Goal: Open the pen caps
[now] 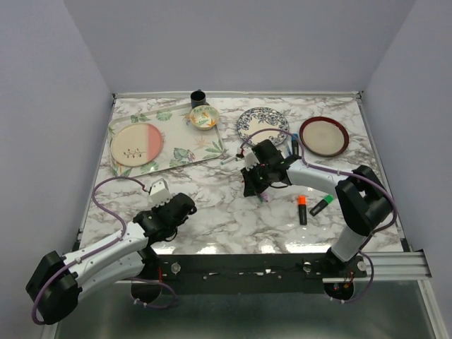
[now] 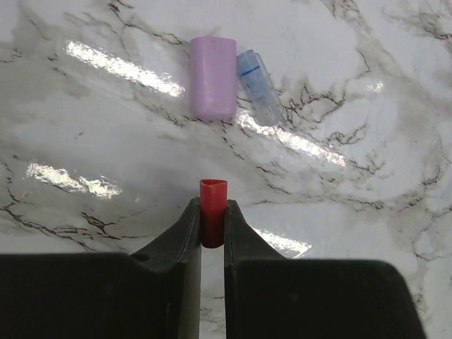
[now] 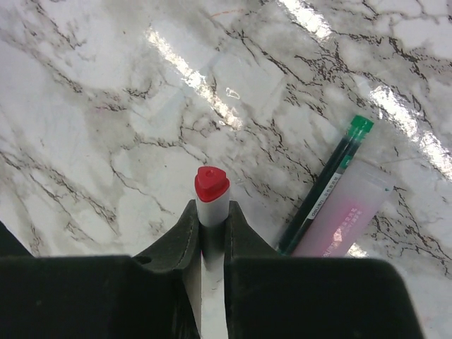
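Note:
My left gripper [image 2: 212,209] is shut on a small red pen cap [image 2: 212,193] and holds it just above the marble table; it sits at the near left in the top view [image 1: 185,206]. Ahead of it lie a lilac cap [image 2: 212,78] and a clear cap with a blue stripe [image 2: 258,86], side by side. My right gripper [image 3: 212,212], mid-table in the top view [image 1: 253,185], is shut on a white-barrelled pen with a red end [image 3: 212,189]. A green pen [image 3: 326,182] and a pinkish translucent barrel [image 3: 346,215] lie right of it.
An orange highlighter [image 1: 302,209] and a green highlighter [image 1: 321,205] lie near the right arm. At the back are a leaf-print tray [image 1: 180,141] with a pink plate [image 1: 136,145], a small bowl [image 1: 203,117], a black cup [image 1: 198,97], a patterned plate [image 1: 263,123] and a red plate [image 1: 323,135].

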### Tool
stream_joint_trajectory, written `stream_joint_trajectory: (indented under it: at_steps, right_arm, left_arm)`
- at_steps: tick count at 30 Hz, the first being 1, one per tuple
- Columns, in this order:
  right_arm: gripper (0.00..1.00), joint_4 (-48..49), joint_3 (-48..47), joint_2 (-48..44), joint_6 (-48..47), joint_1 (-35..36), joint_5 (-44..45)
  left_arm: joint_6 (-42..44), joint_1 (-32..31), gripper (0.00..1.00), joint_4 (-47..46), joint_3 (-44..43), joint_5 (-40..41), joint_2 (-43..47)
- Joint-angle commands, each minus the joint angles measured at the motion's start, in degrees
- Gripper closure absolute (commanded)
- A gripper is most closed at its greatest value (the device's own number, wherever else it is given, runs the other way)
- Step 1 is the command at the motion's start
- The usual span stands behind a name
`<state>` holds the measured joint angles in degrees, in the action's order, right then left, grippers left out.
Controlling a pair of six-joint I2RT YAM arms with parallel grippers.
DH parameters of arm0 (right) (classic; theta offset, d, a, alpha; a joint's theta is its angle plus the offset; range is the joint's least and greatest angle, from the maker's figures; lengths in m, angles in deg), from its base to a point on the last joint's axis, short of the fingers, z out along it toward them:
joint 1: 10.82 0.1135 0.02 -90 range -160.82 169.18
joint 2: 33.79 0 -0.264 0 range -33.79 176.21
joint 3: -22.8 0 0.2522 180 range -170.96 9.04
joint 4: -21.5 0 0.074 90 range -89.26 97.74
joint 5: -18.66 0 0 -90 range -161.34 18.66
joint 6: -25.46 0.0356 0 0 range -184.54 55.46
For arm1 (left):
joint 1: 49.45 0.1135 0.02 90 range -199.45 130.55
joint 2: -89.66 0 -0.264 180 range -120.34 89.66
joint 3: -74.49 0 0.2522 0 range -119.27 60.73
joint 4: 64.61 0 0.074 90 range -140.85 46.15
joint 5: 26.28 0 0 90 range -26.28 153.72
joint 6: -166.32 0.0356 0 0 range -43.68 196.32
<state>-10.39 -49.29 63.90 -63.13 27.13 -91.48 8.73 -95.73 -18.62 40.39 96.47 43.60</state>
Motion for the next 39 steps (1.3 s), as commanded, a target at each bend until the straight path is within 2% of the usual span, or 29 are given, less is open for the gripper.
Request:
stream_joint_trajectory:
  at_steps: [1,2,5,10,17,24,29,33,34,37,39]
  right_arm:
    - [0.81,-1.8,-2.0,1.4,-0.8,0.6,6.0]
    - [0.8,-1.8,-2.1,1.4,-0.9,0.6,6.3]
    - [0.76,-2.0,-2.4,1.5,-0.9,0.6,7.5]
    - [0.69,-2.8,-3.4,1.0,-2.7,0.6,9.0]
    - [0.62,-2.7,-3.8,-1.1,-4.1,0.6,10.7]
    - [0.62,-2.7,-3.9,-5.8,-6.1,0.5,9.3]
    - [0.58,-5.9,-5.7,-8.6,-11.1,-1.7,4.2]
    - [0.57,-7.1,-5.9,-11.7,-12.6,-6.8,-2.1]
    - [0.56,-7.6,-6.0,-12.3,-13.2,-9.4,-5.1]
    - [0.53,-10.5,-6.4,-12.9,-16.7,-14.8,-12.0]
    - [0.47,-12.7,-6.5,-13.2,-19.7,-16.9,-14.0]
  left_arm:
    - [-5.0,2.1,0.87,1.3,0.7,5.6,-1.6]
    - [-5.2,2.3,0.87,1.3,0.8,5.9,-1.6]
    - [-5.6,3.3,0.78,1.2,1.2,6.4,-1.5]
    - [-4.7,4.7,0.76,-0.1,1.4,5.8,-2.2]
    - [-3.8,6.3,0.63,-0.8,1.0,5.3,-2.9]
    - [-2.1,7.9,0.62,-2.3,0.7,4.2,-4.0]
    - [-0.7,8.1,0.59,-2.3,-0.1,2.7,-2.6]
    - [1.8,8.1,0.46,-2.3,-1.6,0.1,2.0]
    - [2.6,8.2,0.4,-2.3,-2.5,-0.3,3.9]
    - [4.8,8.2,0.28,-2.2,-4.7,-3.0,7.2]
    - [7.5,8.2,0.21,-2.7,-6.0,-4.6,8.4]
